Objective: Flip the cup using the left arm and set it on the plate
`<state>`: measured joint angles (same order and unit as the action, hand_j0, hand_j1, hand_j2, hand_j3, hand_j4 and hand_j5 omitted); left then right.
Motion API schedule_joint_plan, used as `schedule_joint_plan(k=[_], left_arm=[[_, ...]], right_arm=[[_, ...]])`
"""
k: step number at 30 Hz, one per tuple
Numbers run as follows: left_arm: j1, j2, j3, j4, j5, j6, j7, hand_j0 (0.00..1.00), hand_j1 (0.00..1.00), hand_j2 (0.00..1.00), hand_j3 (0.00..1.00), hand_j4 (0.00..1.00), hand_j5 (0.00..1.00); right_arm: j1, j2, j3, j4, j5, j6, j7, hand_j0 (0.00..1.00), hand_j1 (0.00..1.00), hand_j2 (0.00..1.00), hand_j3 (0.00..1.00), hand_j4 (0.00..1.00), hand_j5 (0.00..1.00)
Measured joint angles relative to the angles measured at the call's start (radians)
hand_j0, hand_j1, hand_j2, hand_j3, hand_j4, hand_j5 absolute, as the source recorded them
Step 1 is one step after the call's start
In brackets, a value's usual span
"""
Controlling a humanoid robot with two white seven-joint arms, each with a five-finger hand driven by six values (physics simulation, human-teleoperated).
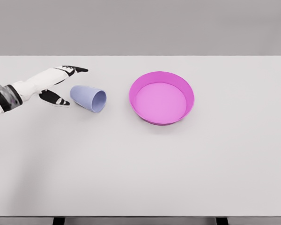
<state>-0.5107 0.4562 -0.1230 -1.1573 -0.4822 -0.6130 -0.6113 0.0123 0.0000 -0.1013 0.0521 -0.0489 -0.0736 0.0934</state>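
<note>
A pale blue cup [88, 98] lies on its side on the white table, its mouth facing right and toward me. A magenta plate [161, 97] with a raised rim sits to the right of the cup, apart from it. My left hand [65, 84] is just left of the cup's base, fingers spread, the thumb low near the cup's bottom and the other fingers reaching above it. It holds nothing and does not clearly touch the cup. The right arm is out of view.
The white table [140, 164] spans the whole view, its front edge near the bottom of the picture and its far edge against a grey wall.
</note>
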Motion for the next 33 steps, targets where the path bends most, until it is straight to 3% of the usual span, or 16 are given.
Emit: schedule_joint_plan(k=[6, 12, 24, 33], left_arm=[[-0.086, -0.011, -0.045, 0.105, -0.05, 0.0, 0.0, 1.0, 1.0, 1.0, 1.0, 1.0, 1.0], [-0.107, -0.014, -0.091, 0.173, -0.057, -0.001, 0.0, 1.0, 1.0, 1.0, 1.0, 1.0, 1.0], [-0.124, -0.017, -0.174, 0.174, -0.056, -0.001, 0.0, 1.0, 1.0, 1.0, 1.0, 1.0, 1.0], [-0.118, -0.005, -0.183, 0.124, -0.056, -0.001, 0.0, 1.0, 1.0, 1.0, 1.0, 1.0, 1.0]], right_arm=[[0.0, 0.0, 0.0, 0.0, 0.0, 0.0, 0.0, 1.0, 1.0, 1.0, 1.0, 1.0, 1.0], [0.0, 0.0, 0.0, 0.0, 0.0, 0.0, 0.0, 1.0, 1.0, 1.0, 1.0, 1.0, 1.0], [-0.002, 0.0, 0.0, 0.0, 0.0, 0.0, 0.0, 1.0, 1.0, 1.0, 1.0, 1.0, 1.0], [0.0, 0.0, 0.0, 0.0, 0.0, 0.0, 0.0, 1.0, 1.0, 1.0, 1.0, 1.0, 1.0]])
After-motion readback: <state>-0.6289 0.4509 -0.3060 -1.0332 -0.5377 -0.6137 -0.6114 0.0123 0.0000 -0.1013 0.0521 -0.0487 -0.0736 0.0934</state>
